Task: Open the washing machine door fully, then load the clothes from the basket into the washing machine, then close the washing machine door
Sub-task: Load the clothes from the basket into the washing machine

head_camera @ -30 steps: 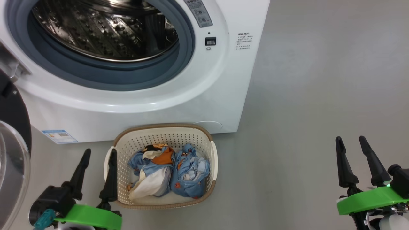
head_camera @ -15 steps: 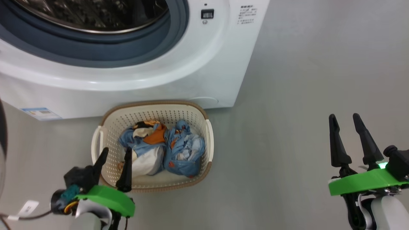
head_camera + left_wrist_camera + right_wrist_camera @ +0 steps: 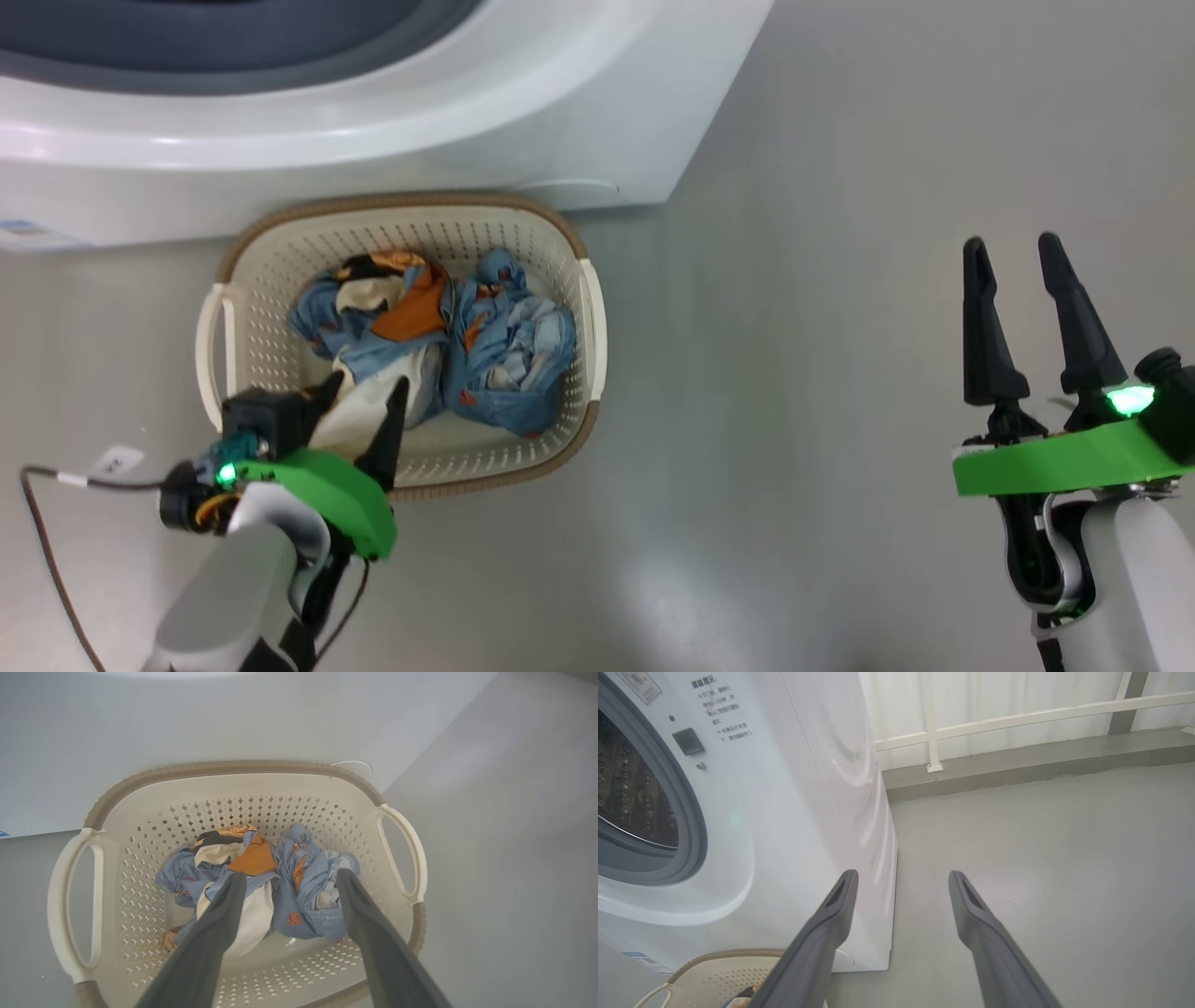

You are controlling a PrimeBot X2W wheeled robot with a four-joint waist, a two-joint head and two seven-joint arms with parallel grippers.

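Hovering over the basket [image 3: 392,199], my left gripper [image 3: 366,383] stands wide, jaws aimed at the clothes [image 3: 467,345] heaped at its centre, set, I judge, for a first grab. The washing machine [image 3: 373,121] sits at twelve o'clock; my right gripper [image 3: 1010,245], spread and empty, hangs clear at three.

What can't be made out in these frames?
- Head view: top edge cuts off the washing machine above its seal.
- Left wrist view: the clothes are bunched, count unclear; the left gripper covers part of them.
- Right wrist view: the printed notice is too small to read.
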